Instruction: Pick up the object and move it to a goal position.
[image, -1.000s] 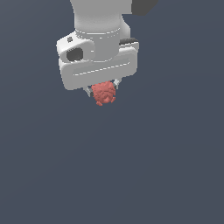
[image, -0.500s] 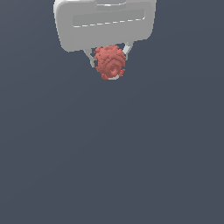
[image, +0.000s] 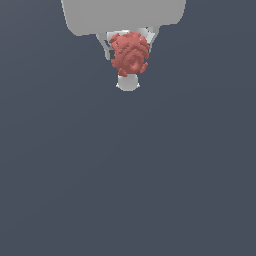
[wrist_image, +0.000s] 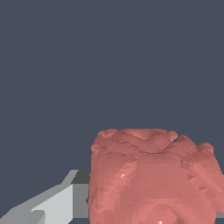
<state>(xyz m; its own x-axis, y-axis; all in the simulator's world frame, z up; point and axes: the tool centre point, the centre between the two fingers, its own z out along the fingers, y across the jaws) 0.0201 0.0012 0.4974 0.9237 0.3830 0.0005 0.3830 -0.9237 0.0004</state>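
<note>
The object (image: 131, 50) is a knobbly red-pink lump held between the fingers of my white gripper (image: 128, 62), which is shut on it. It hangs in the air near the top of the exterior view. The gripper's broad white body (image: 122, 15) fills the frame's top edge above it. A pale part of my base shows just below the lump. Seen from the wrist, the object (wrist_image: 148, 175) looms large, with one light grey finger (wrist_image: 57, 203) beside it; the other finger is hidden behind the lump.
A plain dark grey-blue ground (image: 128, 175) fills the rest of both views. No other objects, containers or edges show.
The gripper, still holding the object, has risen toward the top of the exterior view and looks larger. Less of the arm above it now shows.
</note>
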